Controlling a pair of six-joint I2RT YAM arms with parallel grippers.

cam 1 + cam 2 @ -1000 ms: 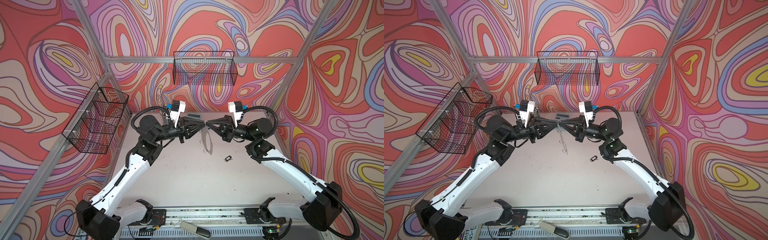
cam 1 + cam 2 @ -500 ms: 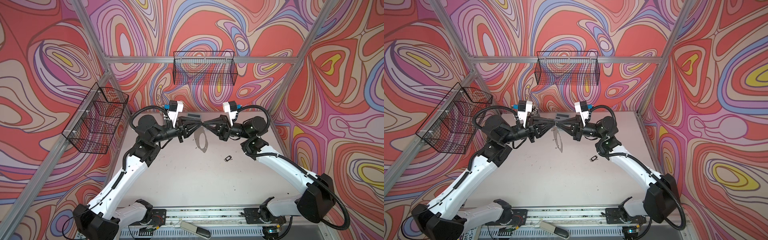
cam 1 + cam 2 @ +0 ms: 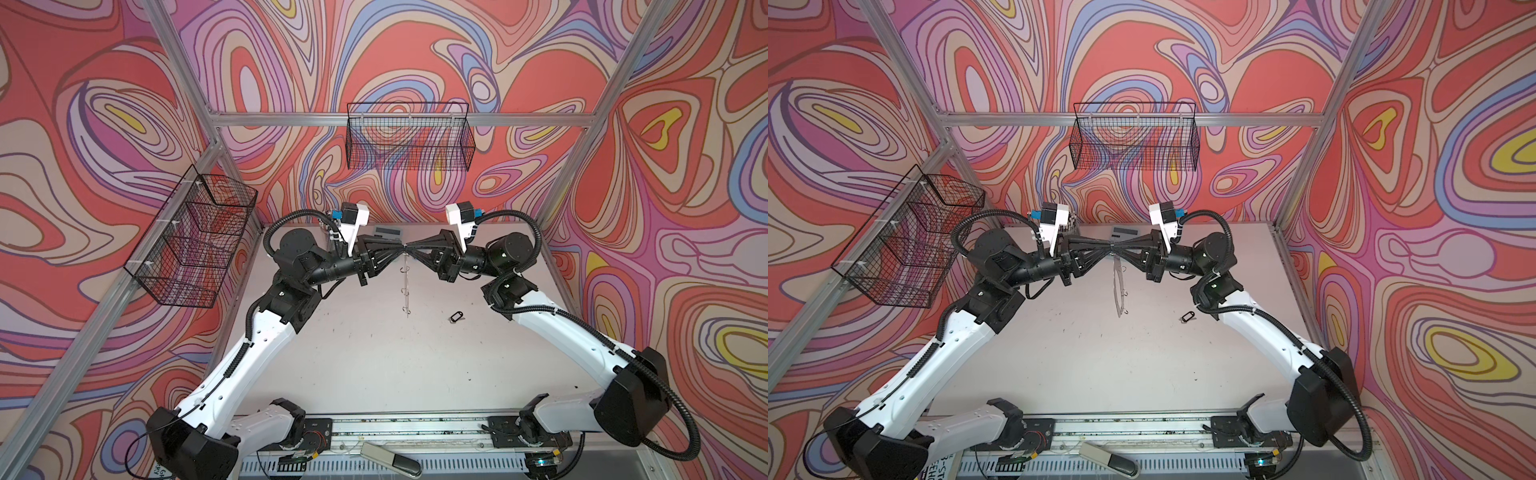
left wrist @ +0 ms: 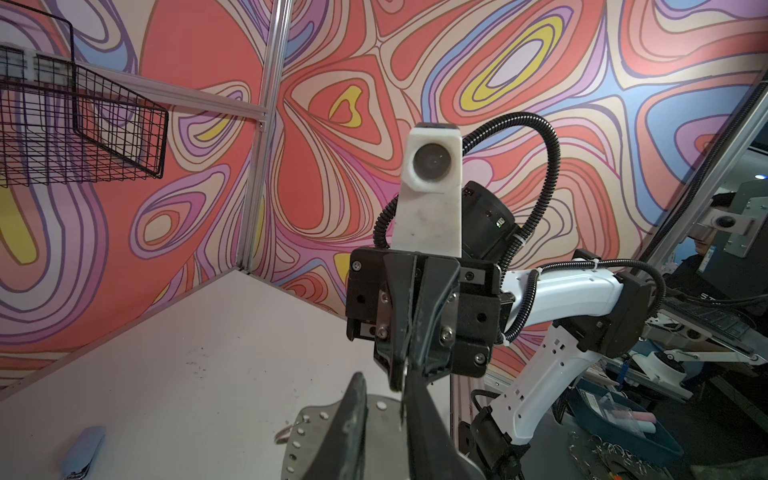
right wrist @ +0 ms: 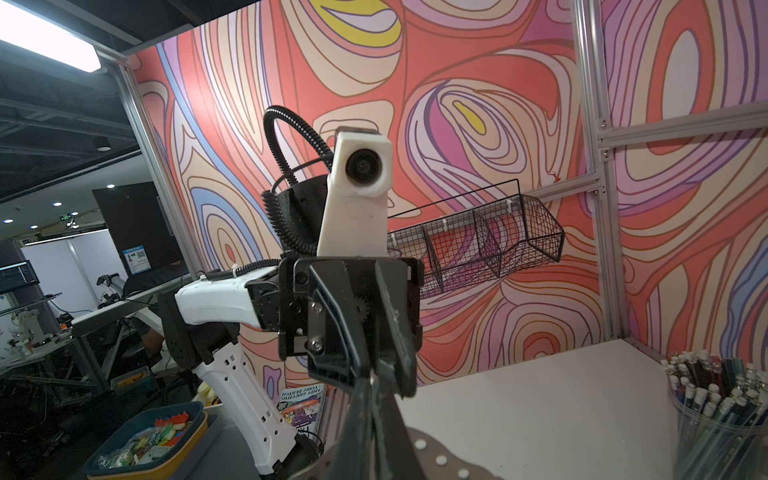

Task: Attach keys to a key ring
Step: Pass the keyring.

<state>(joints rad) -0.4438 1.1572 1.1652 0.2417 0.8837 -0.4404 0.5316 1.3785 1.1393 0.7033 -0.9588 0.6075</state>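
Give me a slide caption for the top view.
Right gripper holds the key ring edge-on above the table; the key lies apart.

A book point(image 5: 302, 405) cover reads "ANDY GRIFFITHS TERRY DENTON" (upside down).

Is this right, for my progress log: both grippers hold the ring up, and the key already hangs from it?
No: the key lies on the table, apart from the ring, as both top views show. And only the right gripper holds the ring up.
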